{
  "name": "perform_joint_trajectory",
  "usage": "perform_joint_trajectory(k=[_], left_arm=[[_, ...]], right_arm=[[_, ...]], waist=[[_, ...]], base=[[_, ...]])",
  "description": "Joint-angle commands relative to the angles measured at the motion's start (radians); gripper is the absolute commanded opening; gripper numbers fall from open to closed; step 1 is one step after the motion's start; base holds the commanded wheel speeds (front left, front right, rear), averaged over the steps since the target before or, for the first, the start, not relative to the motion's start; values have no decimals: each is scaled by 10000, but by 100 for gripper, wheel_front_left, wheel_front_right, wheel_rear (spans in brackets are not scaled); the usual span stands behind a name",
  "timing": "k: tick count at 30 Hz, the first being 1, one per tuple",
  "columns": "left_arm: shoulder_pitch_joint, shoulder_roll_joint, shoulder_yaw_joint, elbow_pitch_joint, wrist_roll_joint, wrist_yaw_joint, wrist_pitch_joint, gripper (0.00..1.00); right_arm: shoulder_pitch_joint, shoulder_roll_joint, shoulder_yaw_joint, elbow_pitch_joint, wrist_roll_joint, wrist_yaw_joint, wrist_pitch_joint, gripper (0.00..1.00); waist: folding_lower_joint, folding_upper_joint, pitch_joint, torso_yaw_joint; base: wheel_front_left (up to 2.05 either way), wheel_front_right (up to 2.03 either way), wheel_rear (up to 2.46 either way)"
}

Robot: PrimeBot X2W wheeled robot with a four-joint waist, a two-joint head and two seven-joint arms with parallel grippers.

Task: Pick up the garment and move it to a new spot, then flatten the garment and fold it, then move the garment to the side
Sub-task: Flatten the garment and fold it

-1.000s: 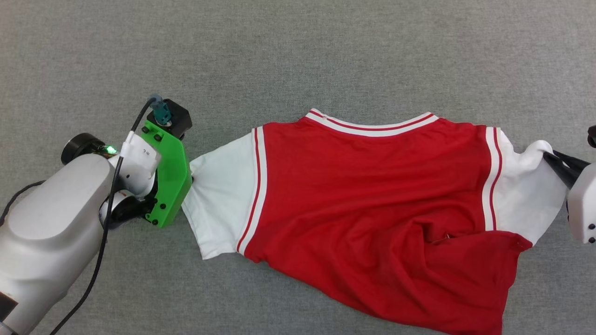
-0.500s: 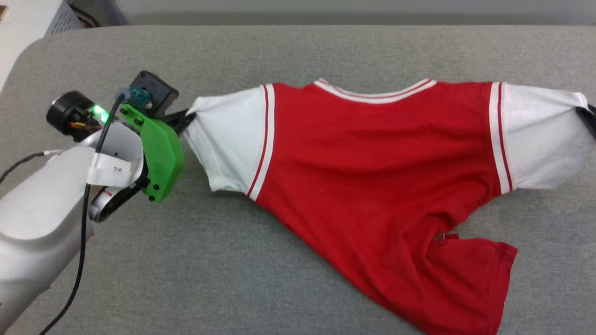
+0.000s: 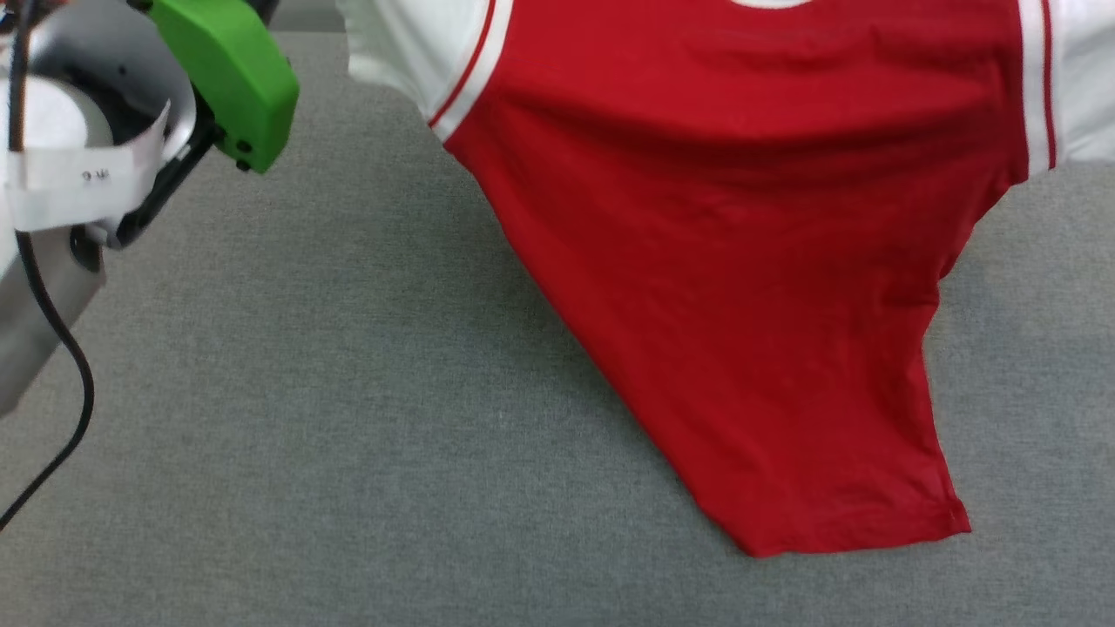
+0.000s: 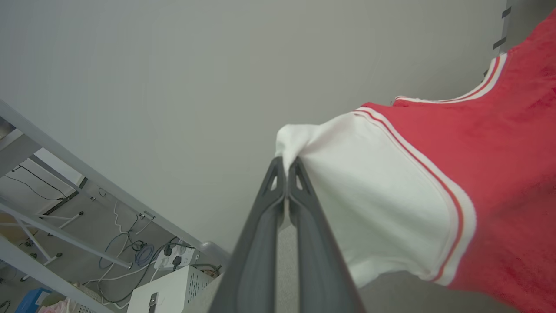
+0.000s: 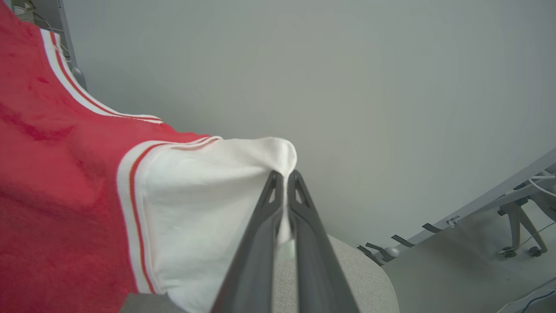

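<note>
"Hanging between our two grippers, the garment (image 3: 740,261) is spread wide, its plain red side toward our head camera. Its lower hem is down near the grey table (image 3: 305,453), and we cannot tell whether the hem touches."

"Where do we hold it?"

"By the white sleeves. Our left gripper (image 4: 286,164) has its dark fingers pressed together on the bunched tip of the left sleeve (image 4: 369,204). Our right gripper (image 5: 285,176) is pinched the same way on the tip of the right sleeve (image 5: 204,204)."

"Is the cloth taut?"

"Fairly. The red body sags a little between the striped trims and narrows toward the hem at our lower right."

"What lies around it?"

"In the head view our left wrist's green bracket (image 3: 231,78) sits at the upper left, near the left sleeve, with a black cable (image 3: 52,366) looping down. Behind both sleeves we see a pale wall (image 4: 173,65). Below it, on the left, a white box (image 4: 169,291) and a power strip (image 4: 171,261) sit among cords."
</note>
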Motion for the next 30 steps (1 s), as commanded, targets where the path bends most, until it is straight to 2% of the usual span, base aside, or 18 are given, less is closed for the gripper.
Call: perform_joint_trajectory(k=[1,5,10,20,26,30], left_arm=[[-515,-161,156,82,155,73,-101,0],[-1694,-473,424,600,490,-4,-258,0],[-3453,-1003,774,1566,968,-126,-650,0],[-6746,-1800,1246,3687,1736,-484,-1488,0],[-7877,-2066,1351,5020,1866,-755,-1960,0],[-7924,-2271,1282,5699,1780,-945,-2303,0]], right_arm=[[-618,-50,62,9,-73,-6,77,0],[-2389,-40,379,322,-197,-6,278,0],[-4963,93,1077,1363,-496,-6,477,0],[-9613,821,2628,3428,-1057,-6,-64,0],[-11332,1335,3467,4805,-1074,-6,-497,0],[-11728,1586,3976,5600,-935,-6,-905,0]], waist=[[0,0,479,-62],[0,0,1123,-132],[0,0,1886,-190],[0,0,2906,-296],[0,0,3162,-379],[0,0,3351,-382]], base=[[0,0,0],[0,0,0],[0,0,0],[0,0,0],[0,0,0],[0,0,0]])
